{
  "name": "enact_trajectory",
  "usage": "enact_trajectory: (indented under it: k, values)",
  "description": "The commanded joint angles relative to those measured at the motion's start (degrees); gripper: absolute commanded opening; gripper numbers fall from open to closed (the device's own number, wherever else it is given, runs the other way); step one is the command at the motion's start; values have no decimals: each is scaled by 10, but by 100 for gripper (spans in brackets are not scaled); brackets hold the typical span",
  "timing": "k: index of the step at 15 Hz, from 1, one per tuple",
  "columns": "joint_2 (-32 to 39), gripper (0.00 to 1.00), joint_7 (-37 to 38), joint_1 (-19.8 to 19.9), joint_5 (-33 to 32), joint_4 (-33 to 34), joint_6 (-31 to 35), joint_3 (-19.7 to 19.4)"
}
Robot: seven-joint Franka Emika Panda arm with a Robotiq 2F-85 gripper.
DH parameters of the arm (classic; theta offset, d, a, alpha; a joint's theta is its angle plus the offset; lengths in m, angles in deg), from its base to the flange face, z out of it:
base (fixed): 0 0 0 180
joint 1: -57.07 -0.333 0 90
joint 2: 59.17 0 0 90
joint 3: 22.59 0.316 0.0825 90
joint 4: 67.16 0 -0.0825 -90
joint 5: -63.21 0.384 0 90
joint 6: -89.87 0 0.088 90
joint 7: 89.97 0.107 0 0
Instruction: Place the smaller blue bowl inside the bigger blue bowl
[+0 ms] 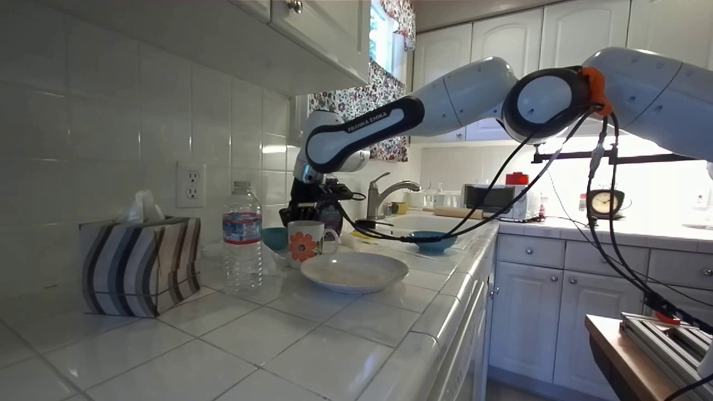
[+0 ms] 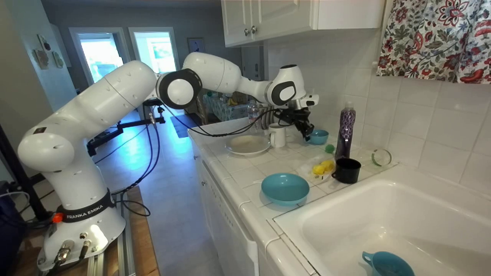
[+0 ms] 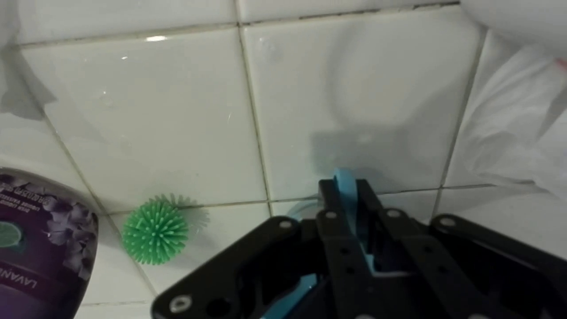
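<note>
My gripper (image 3: 346,185): fingers pressed together on the rim of the smaller blue bowl (image 2: 319,138), which shows as a blue strip between the tips in the wrist view; the smaller blue bowl: at the back of the counter (image 1: 328,351), near the tiled wall (image 2: 406,111), and from here I cannot tell whether its base touches the surface; white mug (image 1: 301,245) with an orange flower: upright, near my gripper, covering part of the bowl in an exterior view; green spiky ball (image 3: 156,230): on the counter, near the bowl; purple bottle (image 2: 345,132): upright, near the ball; crumpled white plastic (image 3: 514,119): in the wrist view, across my gripper from the ball; pale dish (image 1: 354,270): near the mug, mouth up; clear bottle (image 1: 242,245): upright, between the mug and the striped tissue box (image 1: 142,267) as I see them in an exterior view; bigger blue bowl (image 2: 285,188): mouth up on the counter, near the sink (image 2: 433,218), well apart from my gripper in both exterior views; yellow pieces (image 2: 323,167): near that bowl, too small for me to name; black mug (image 2: 347,170): upright, near the sink's edge; blue handled cup (image 2: 389,264): inside the sink, partly out of view.
</note>
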Motion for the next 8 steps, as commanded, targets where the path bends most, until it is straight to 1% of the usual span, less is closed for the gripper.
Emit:
enact_trajectory:
  k: [1, 2, 4, 6, 7, 8]
  values:
    - [-87, 3, 38, -21, -6, -131, 61, -25]
    - [-24, 13, 11, -10, 3, -38, 28, -13]
    - [-48, 13, 20, -15, 2, -73, 43, -20]
    - [-61, 13, 22, -15, 2, -90, 45, -21]
    - [-64, 3, 22, -15, 2, -94, 46, -21]
    - [-66, 3, 28, -20, -3, -99, 46, -26]
